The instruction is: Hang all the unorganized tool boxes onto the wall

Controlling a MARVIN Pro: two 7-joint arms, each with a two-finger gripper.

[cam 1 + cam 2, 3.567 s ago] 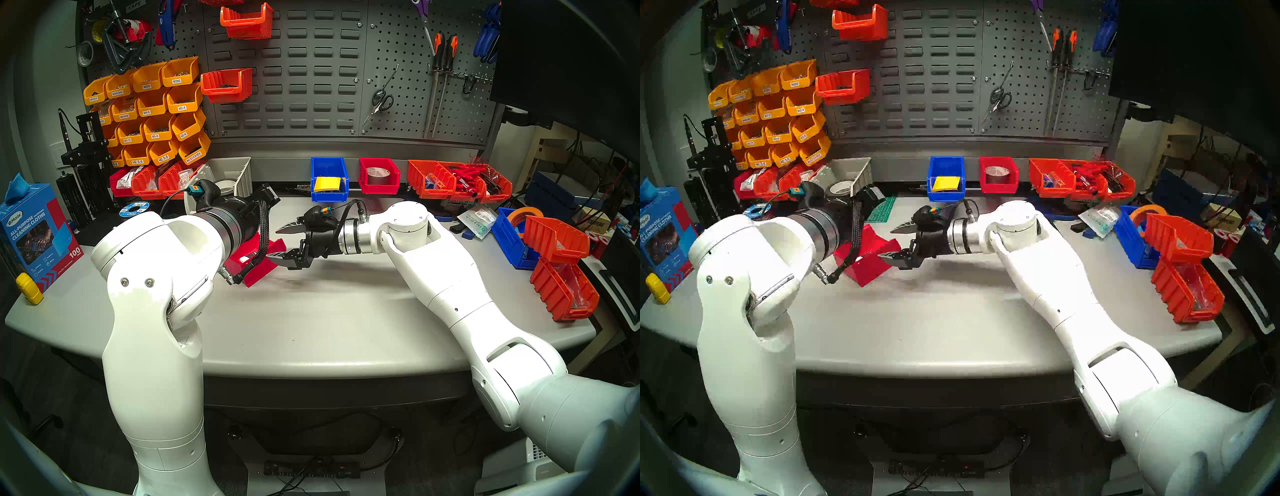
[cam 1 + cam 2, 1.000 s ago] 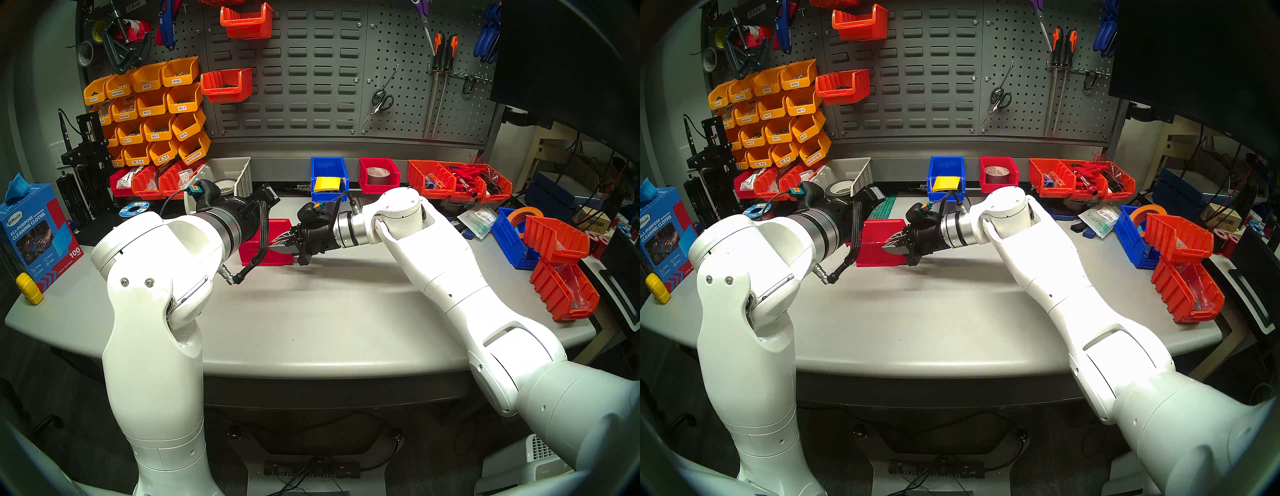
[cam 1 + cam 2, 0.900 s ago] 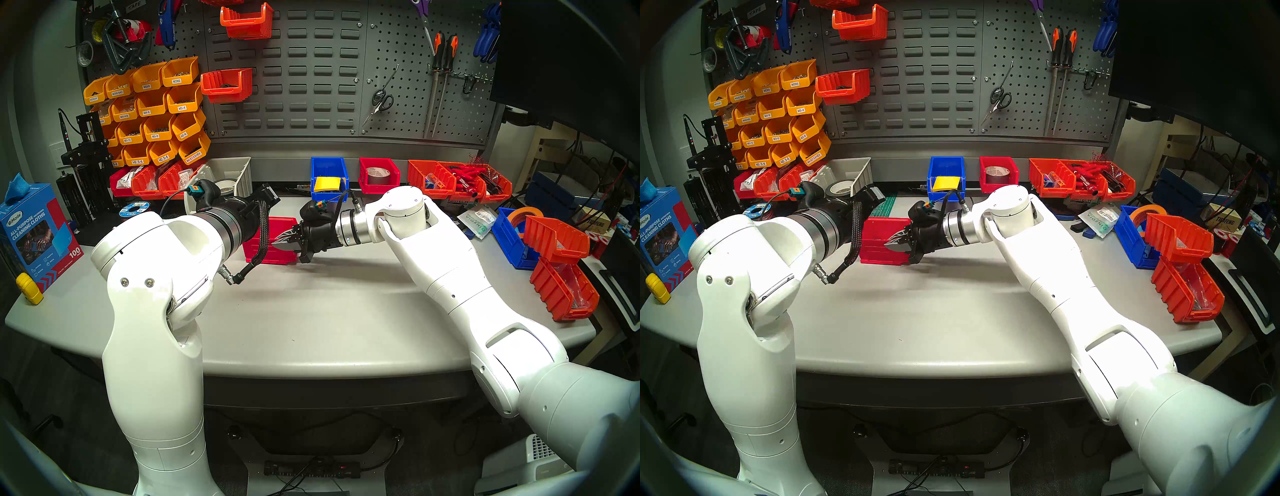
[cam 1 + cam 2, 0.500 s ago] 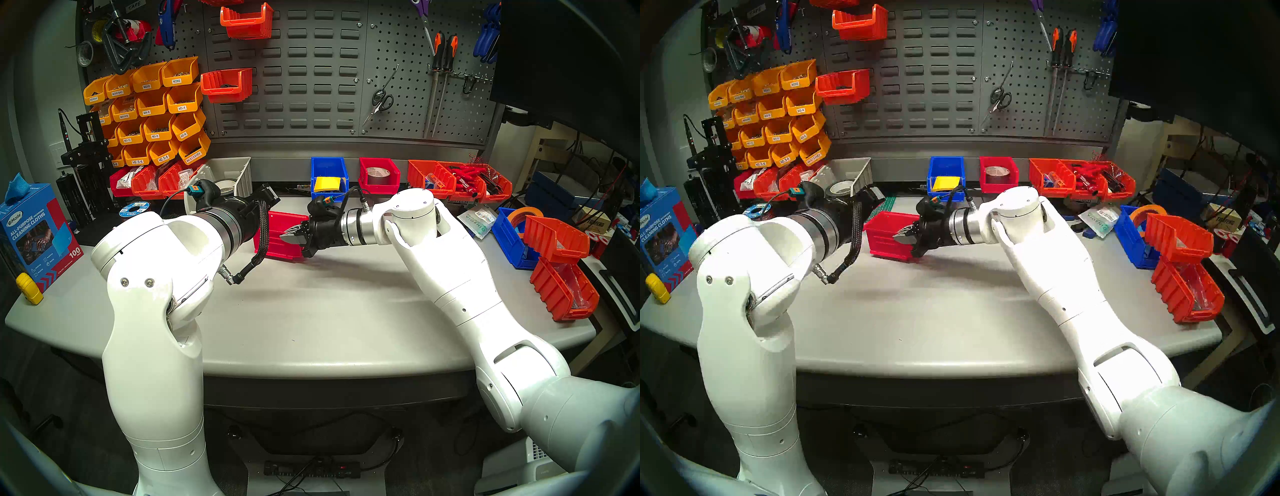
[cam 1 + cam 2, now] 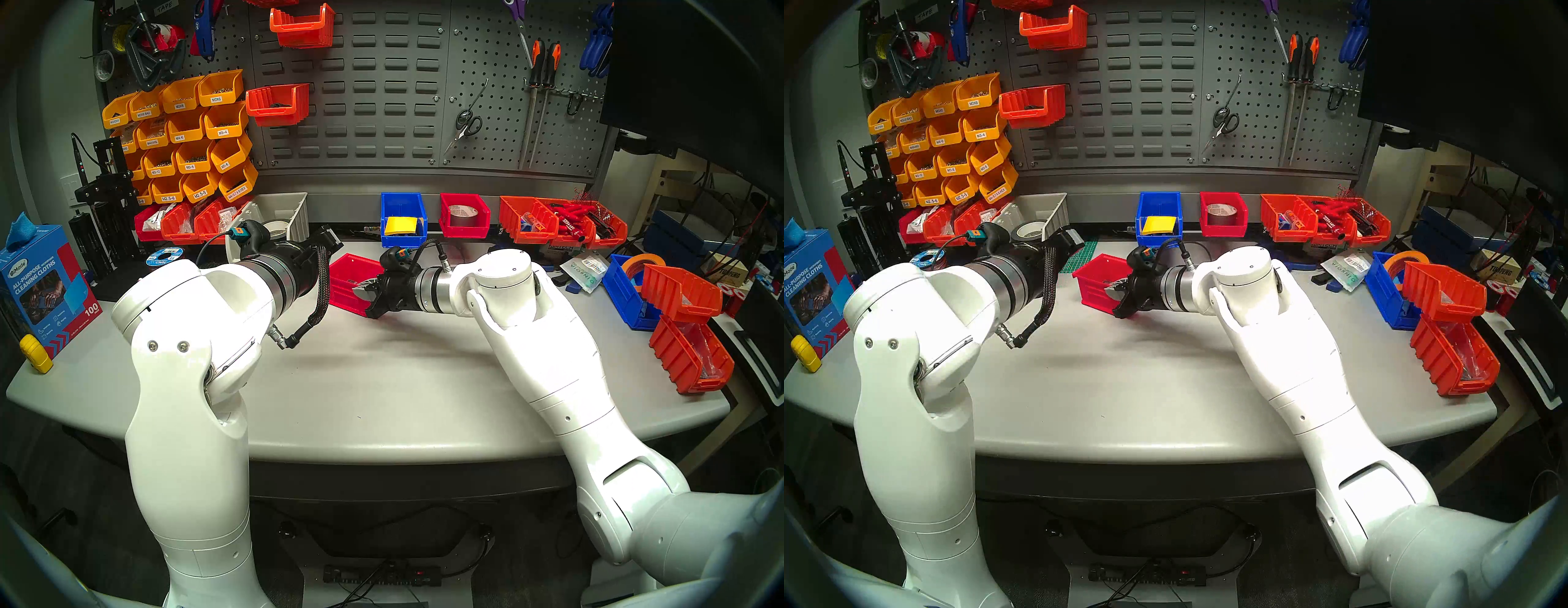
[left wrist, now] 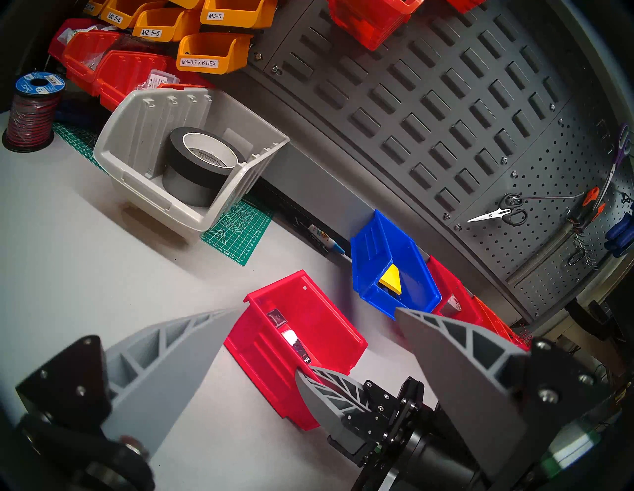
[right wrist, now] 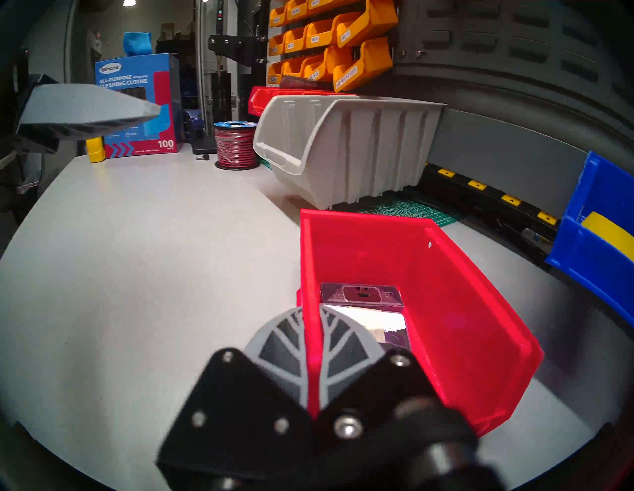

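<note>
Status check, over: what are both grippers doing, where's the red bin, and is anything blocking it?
Right gripper shut on crimson plastic bin's side wall. Left gripper open, empty, above it. Bin on grey table, unhung. Grey louvred wall panel has free slots.

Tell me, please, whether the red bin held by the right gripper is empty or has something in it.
Not empty. The right wrist view shows a small shiny metal piece on the floor of the red bin, whose side wall the right gripper pinches.
</note>
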